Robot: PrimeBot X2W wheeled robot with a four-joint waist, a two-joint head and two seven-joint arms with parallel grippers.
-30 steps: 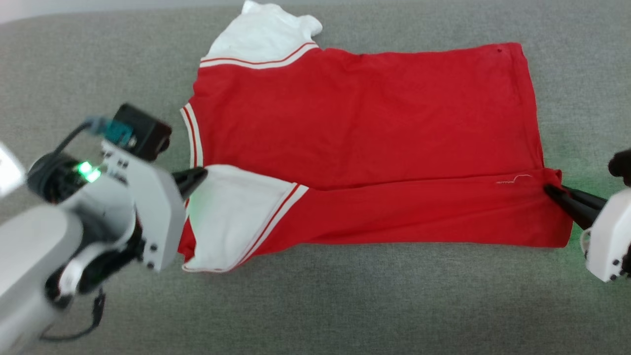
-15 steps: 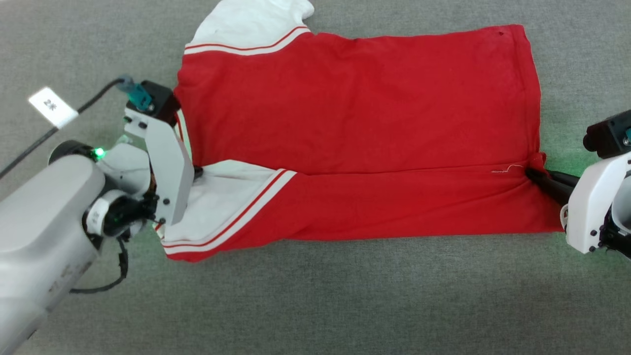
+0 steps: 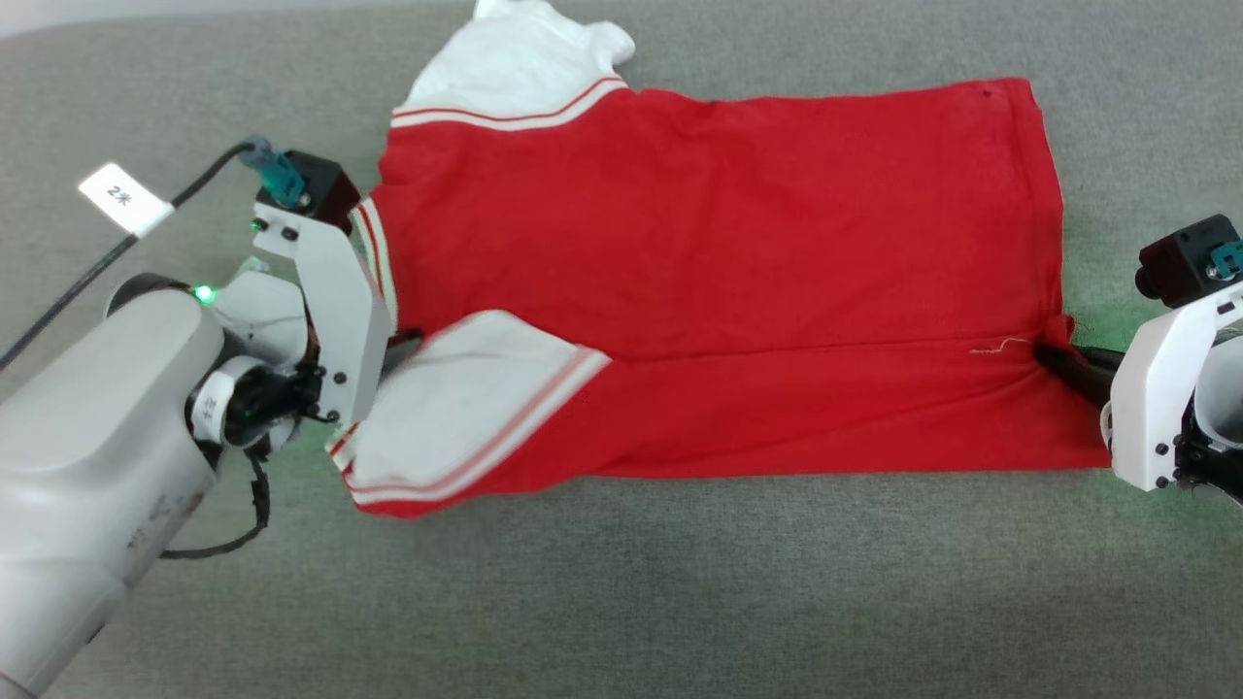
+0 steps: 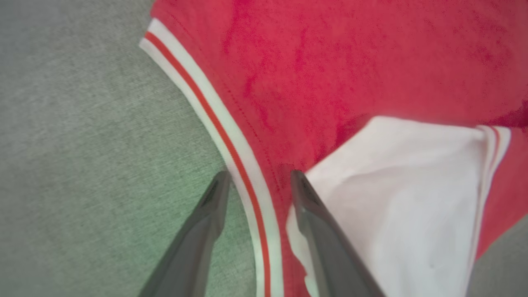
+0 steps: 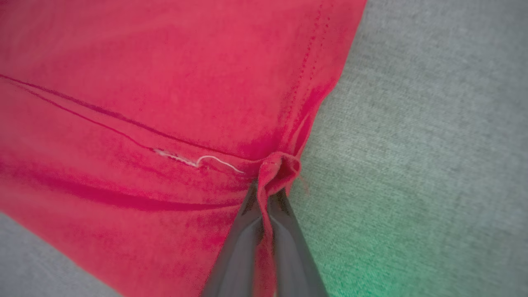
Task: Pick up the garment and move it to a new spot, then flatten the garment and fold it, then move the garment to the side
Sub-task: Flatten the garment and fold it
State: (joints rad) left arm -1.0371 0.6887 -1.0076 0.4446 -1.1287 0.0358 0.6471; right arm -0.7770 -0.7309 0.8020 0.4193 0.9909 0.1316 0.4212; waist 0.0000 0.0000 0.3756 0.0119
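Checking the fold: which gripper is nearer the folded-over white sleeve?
Left. The left gripper is open right beside the sleeve; the right gripper pinches the garment at its opposite hem.

We record the garment as red, its sleeves white, trim striped white and red. We note the table mottled grey, green-tinged in places.

The room itself cannot be told for sure, but it reads as a robot test or lab setup rather than a lived-in home. A wide surface covered in plain grey woven cloth carries the garment, with a pale strip past its far edge. The left arm trails a cable tagged with a white label, and a green status light glows on it.
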